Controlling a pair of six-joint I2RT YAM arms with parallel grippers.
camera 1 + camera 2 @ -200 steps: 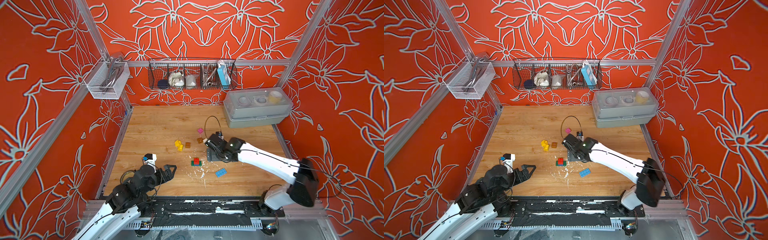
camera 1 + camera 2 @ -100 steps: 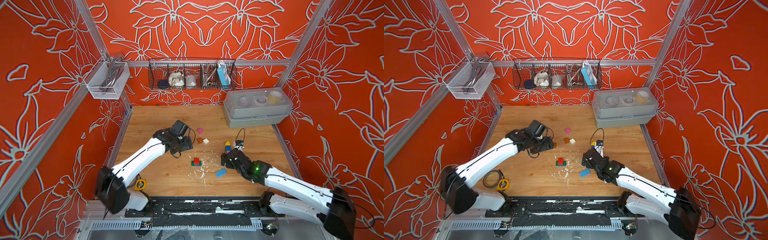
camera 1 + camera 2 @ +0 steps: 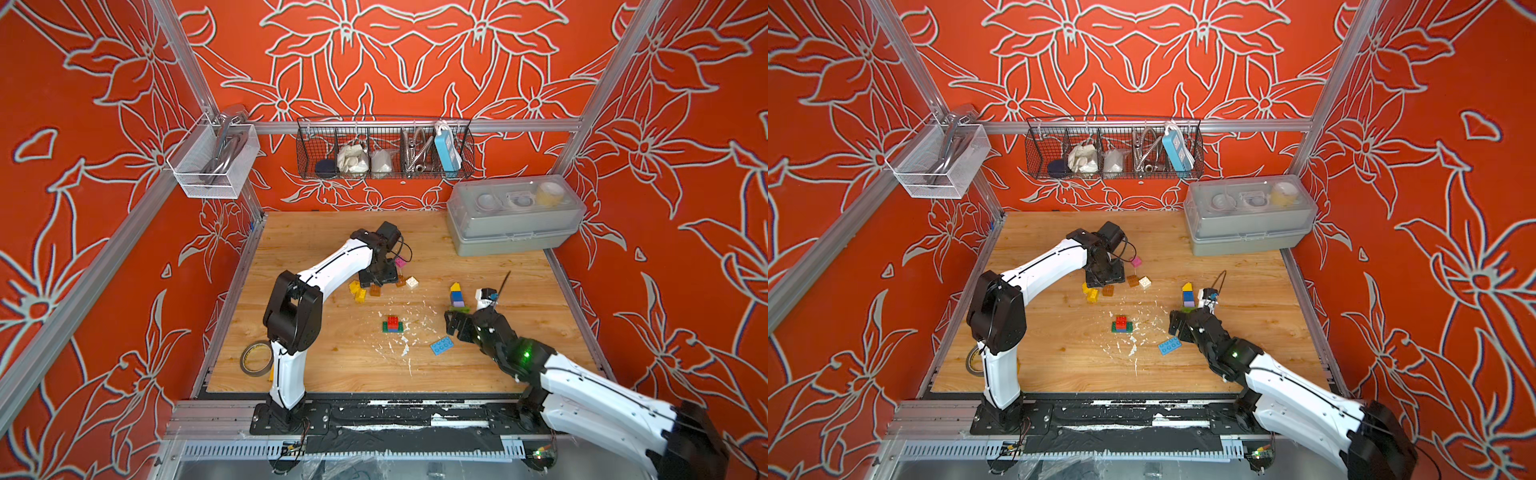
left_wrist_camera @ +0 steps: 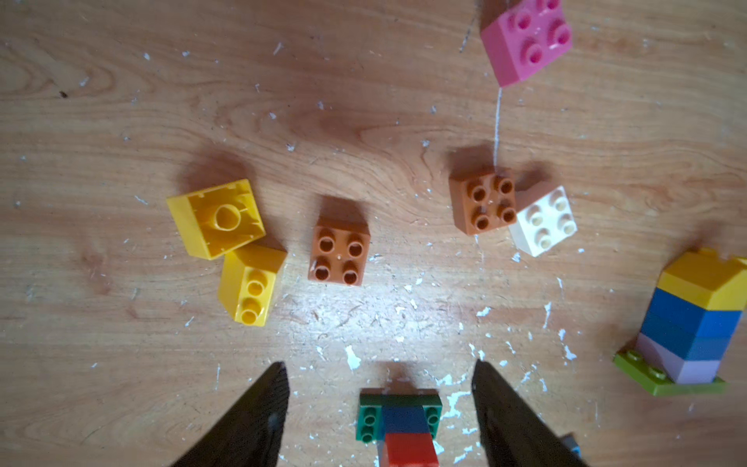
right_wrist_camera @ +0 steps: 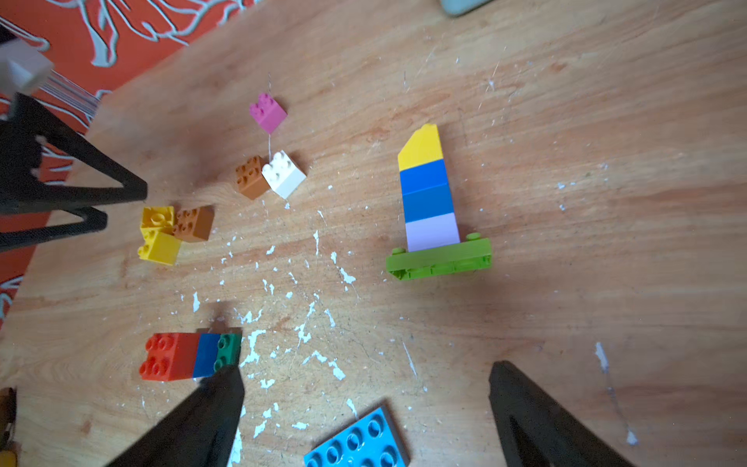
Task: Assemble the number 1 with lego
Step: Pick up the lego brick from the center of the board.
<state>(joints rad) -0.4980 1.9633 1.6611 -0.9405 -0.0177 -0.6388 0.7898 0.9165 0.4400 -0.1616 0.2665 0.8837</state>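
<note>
My left gripper [image 4: 378, 366] hangs open and empty over the loose lego: two yellow bricks [image 4: 218, 218], two brown bricks [image 4: 339, 254], a white brick [image 4: 543, 220] and a pink brick [image 4: 525, 40]. In both top views it [image 3: 376, 282] is above the brown brick beside the yellow ones. A red-blue-green stack [image 3: 392, 324] lies mid-table. My right gripper [image 5: 366, 368] is open, empty, just above a light blue plate [image 5: 359, 442]. Beyond it is a yellow, blue and lilac stack on a lime plate [image 5: 428, 194].
A tape roll [image 3: 256, 358] lies at the front left by the left arm's base. A grey lidded box [image 3: 513, 220] stands at the back right. A wire basket [image 3: 384, 149] and a white basket [image 3: 214, 160] hang on the walls. White flecks litter the wood.
A second ago the left arm was folded at the front left and the right gripper was mid-table. Now the left reaches over the loose bricks, jaws narrower, and the right has drawn back.
</note>
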